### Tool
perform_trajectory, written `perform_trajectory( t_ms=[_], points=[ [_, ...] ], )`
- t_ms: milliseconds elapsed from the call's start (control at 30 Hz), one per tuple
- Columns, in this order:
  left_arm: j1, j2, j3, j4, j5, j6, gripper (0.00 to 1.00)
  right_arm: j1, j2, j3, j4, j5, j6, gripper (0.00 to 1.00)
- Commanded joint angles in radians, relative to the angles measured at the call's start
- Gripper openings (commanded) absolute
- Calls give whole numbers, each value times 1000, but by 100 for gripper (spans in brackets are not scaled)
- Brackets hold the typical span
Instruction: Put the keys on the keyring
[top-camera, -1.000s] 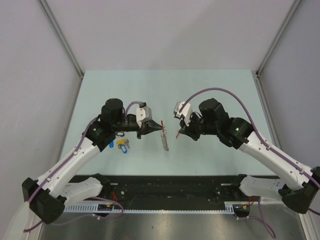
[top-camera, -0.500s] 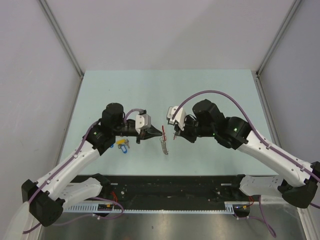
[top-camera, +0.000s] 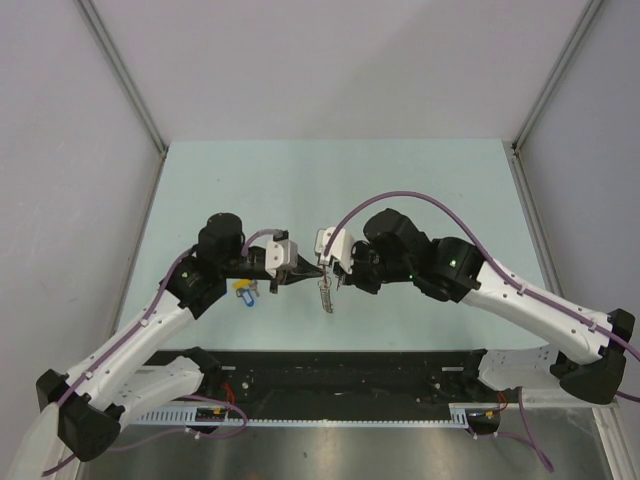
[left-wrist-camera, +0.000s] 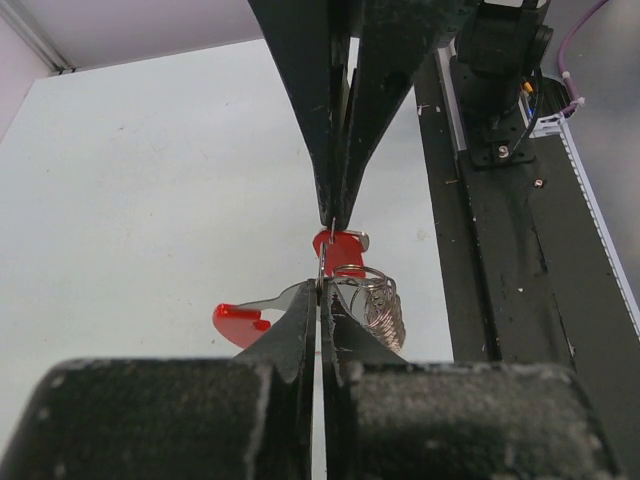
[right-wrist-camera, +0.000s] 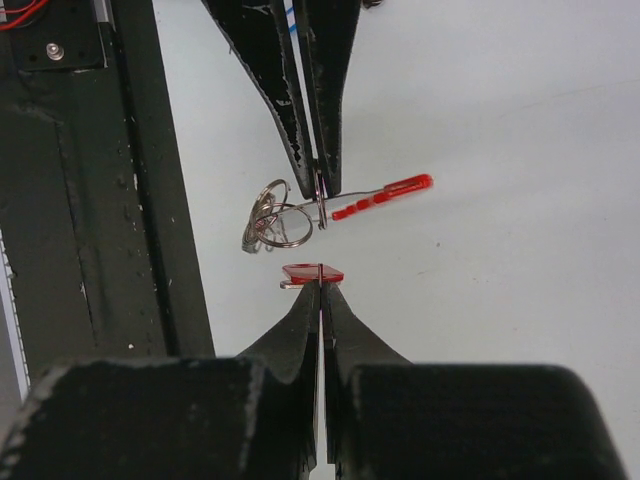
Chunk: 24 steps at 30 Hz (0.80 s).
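Keys (top-camera: 243, 290) with a blue and a yellow head lie on the pale table (top-camera: 420, 190), just beyond the black rail (top-camera: 350, 372) that runs along its near edge. They sit left of centre, close under the left arm, the blue one nearer and the yellow one just behind it.

To their right, about mid-table, we find the keyring (right-wrist-camera: 283, 218). Its bunch of silvery wire rings is on the near side, and its bright red band (right-wrist-camera: 385, 196) points toward the far side. The left gripper (left-wrist-camera: 320, 292) reaches in from the left with its jaws pressed together on the thin wire where the rings and the band meet. We cannot tell whether the hanging rings touch the table.

The right gripper (right-wrist-camera: 320, 288) comes in from the right, its tip almost meeting the left one. Its jaws are closed flat on the red head of a red key (right-wrist-camera: 312, 272). This key sits just beside the rings. In the right wrist view a sliver of table shows between them, while in the left wrist view they overlap, so we cannot say whether they touch.

Farther back, a purple cable (top-camera: 400, 192) arcs over the right arm, and the table runs on to the grey walls (top-camera: 330, 70).
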Motion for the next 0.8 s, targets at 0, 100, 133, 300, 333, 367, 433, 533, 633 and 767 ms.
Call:
perform_trajectory(
  t_ms=[0,100,133,300,333,367,433,533,633,767],
  points=[
    [-8,-21,-2,31,26,48,0,18,5,44,34,35,-22,0],
    [-10,-18,-5,34,22,48,0,24,6,44,46,45,-28,0],
    [-11,-16,-3,34,22,48,0,28,4,44,53,49,-29,0],
    [-10,-15,-6,40,17,45,0,28,-10,44,63,42,-31,0],
    [-10,-15,-8,42,17,44,0,28,-11,44,66,37,-31,0],
    [-10,-13,-6,42,19,42,0,28,-11,44,69,31,-32,0],
    [-10,-13,-8,45,20,39,0,28,-16,44,74,20,-34,0],
    [-11,-12,-9,48,19,41,0,29,-21,44,80,16,-35,0],
    [-11,-12,-11,51,22,38,0,29,-18,44,80,12,-35,0],
    [-11,-7,-12,54,20,38,0,28,-25,42,86,3,-34,0]
  ],
)
